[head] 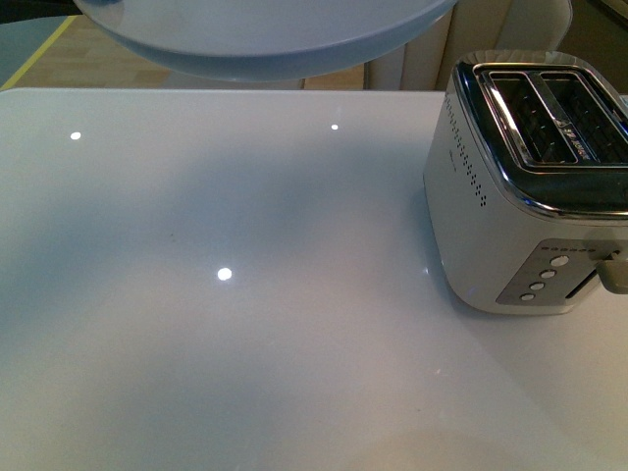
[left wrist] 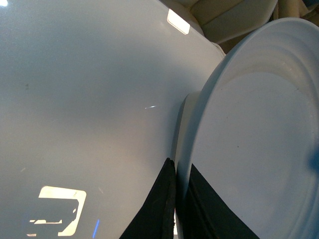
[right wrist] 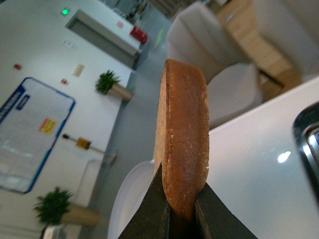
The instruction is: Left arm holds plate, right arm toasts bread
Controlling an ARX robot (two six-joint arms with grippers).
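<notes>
The pale plate (head: 265,39) hangs in the air at the top of the front view, above the far side of the white table (head: 245,294). In the left wrist view my left gripper (left wrist: 175,199) is shut on the plate's rim (left wrist: 249,149), one dark finger on each face. The plate is bare. In the right wrist view my right gripper (right wrist: 180,209) is shut on the bread (right wrist: 182,139), seen edge-on with its brown crust toward the camera. The plate's edge (right wrist: 127,204) shows behind it. Only my left gripper shows in the front view, at the top left corner.
A silver two-slot toaster (head: 535,186) stands at the table's right side, its slots (head: 554,113) open upward, buttons and a lever on its near face. Its chrome edge shows in the right wrist view (right wrist: 309,134). Beige chairs (right wrist: 219,74) stand beyond the table.
</notes>
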